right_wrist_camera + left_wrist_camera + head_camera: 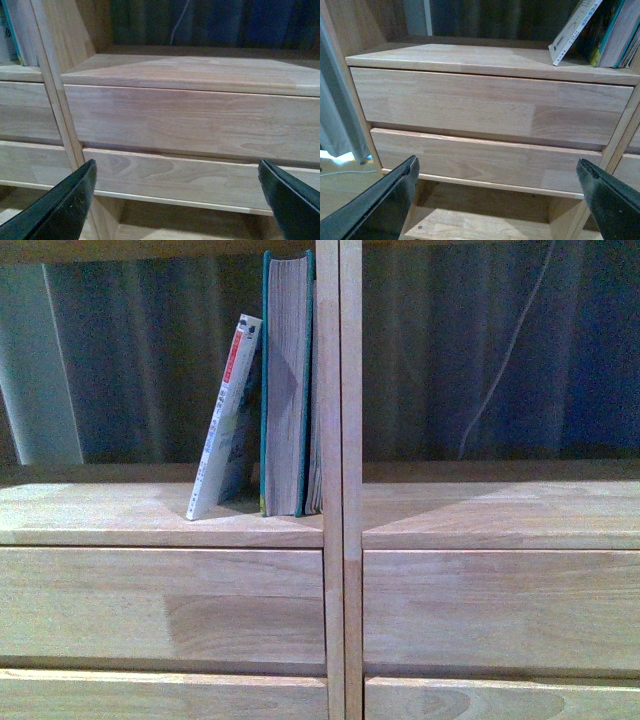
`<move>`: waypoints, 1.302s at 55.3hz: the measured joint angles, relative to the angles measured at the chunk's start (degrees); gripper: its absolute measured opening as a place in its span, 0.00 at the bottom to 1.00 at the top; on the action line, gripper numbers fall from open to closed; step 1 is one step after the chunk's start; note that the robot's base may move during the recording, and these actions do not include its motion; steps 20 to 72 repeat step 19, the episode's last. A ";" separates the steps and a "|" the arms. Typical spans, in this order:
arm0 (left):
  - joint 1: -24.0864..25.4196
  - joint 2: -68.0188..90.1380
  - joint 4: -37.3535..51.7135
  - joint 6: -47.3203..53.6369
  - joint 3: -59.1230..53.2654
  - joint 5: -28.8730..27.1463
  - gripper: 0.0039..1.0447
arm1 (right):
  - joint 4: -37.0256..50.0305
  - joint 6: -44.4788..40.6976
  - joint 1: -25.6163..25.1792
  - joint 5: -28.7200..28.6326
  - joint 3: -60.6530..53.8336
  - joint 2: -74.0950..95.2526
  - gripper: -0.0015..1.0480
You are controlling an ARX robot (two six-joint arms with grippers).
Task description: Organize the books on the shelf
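Front view, left to right. Item one: light natural-wood shelving unit [335,540], twin columns meeting at a pair of upright posts, an open backless compartment above plain handle-less drawer fronts on each side. Item two: thin pale paperback [224,418] with a red-and-white spine, in the left column's open compartment, foot on the board, tilted to the right so that its top leans toward the next book. Item three: thick teal-green-covered book [287,385] with greyish pages, upright just right of the paperback, page edges facing out, standing close against the left column's inner post; a further sliver of pages shows between it and the post, too narrow to identify. Item four: a thin pale cord [505,350] hanging behind the right column's open compartment, against a dark curtain.

Left wrist view: my left pincer [500,200] has its two black fingers spread wide apart, nothing between them, facing the left column's two drawer fronts; both books show at the far corner of the board above.

Right wrist view: my right pincer [180,200] is likewise spread wide and holds nothing, facing the right column's drawer fronts.
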 joint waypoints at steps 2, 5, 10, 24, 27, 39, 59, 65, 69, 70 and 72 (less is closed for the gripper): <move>0.00 0.00 -0.02 0.00 0.00 0.00 0.93 | 0.00 0.00 0.00 0.00 0.00 0.00 0.93; 0.00 0.00 -0.02 0.00 0.00 0.00 0.93 | 0.00 0.00 0.00 0.00 0.00 0.00 0.93; 0.00 0.00 -0.02 0.00 0.00 0.00 0.93 | 0.00 0.00 0.00 0.00 0.00 0.00 0.93; 0.00 0.00 -0.02 0.00 0.00 0.00 0.93 | 0.00 0.00 0.00 0.00 0.00 0.00 0.93; 0.00 0.00 -0.02 0.00 0.00 0.00 0.93 | 0.00 0.00 0.00 0.00 0.00 0.00 0.93; 0.00 0.00 -0.02 0.00 0.00 0.00 0.93 | 0.00 0.00 0.00 0.00 0.00 0.00 0.93; 0.00 0.00 -0.02 0.00 0.00 0.00 0.93 | 0.00 0.00 0.00 0.00 0.00 0.00 0.93; 0.00 0.00 -0.02 0.00 0.00 0.00 0.93 | 0.00 0.00 0.00 0.00 0.00 0.00 0.93; 0.00 0.00 -0.02 0.00 0.00 0.00 0.93 | 0.00 0.00 0.00 0.00 0.00 0.00 0.93; 0.00 0.00 -0.02 0.00 0.00 0.00 0.93 | 0.00 0.00 0.00 0.00 0.00 0.00 0.93; 0.00 0.00 -0.02 0.00 0.00 0.00 0.93 | 0.00 0.00 0.00 0.00 0.00 0.00 0.93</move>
